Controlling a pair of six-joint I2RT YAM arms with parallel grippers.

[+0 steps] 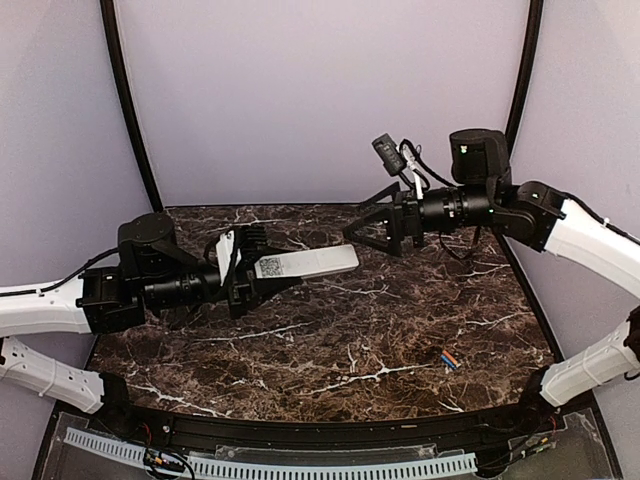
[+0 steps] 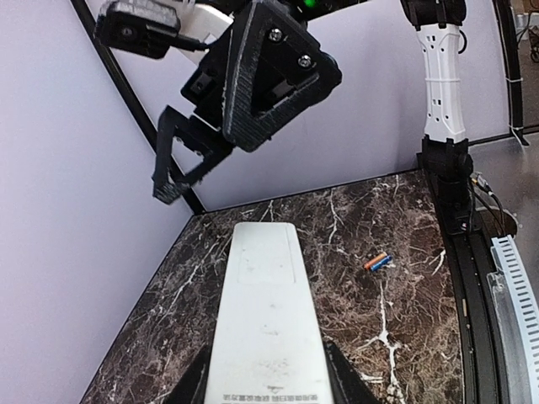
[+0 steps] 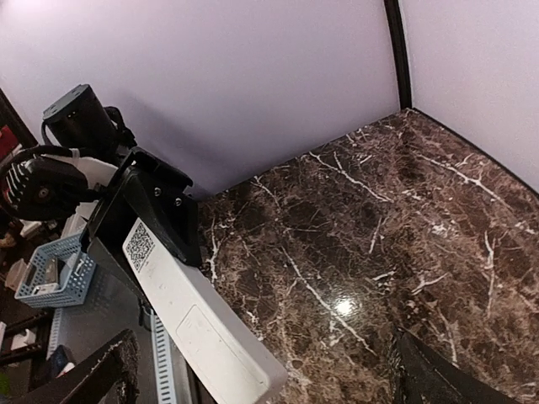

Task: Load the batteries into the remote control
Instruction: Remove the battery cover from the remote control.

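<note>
My left gripper point(image 1: 262, 268) is shut on the white remote control point(image 1: 305, 265) and holds it in the air over the left half of the table, back up, code sticker near the fingers. The remote fills the left wrist view point(image 2: 265, 328), with a closed cover outline near its far end. It also shows in the right wrist view point(image 3: 198, 324). My right gripper point(image 1: 368, 222) is open and empty, hovering just beyond the remote's far end. It shows in the left wrist view point(image 2: 202, 168). The blue and orange batteries point(image 1: 449, 359) lie side by side on the table at the right front point(image 2: 377, 262).
The dark marble table point(image 1: 340, 340) is walled by purple panels at the back and sides, with black poles in the corners. A white cable track point(image 1: 300, 465) runs along the near edge. A blue basket point(image 3: 55, 269) sits off the table.
</note>
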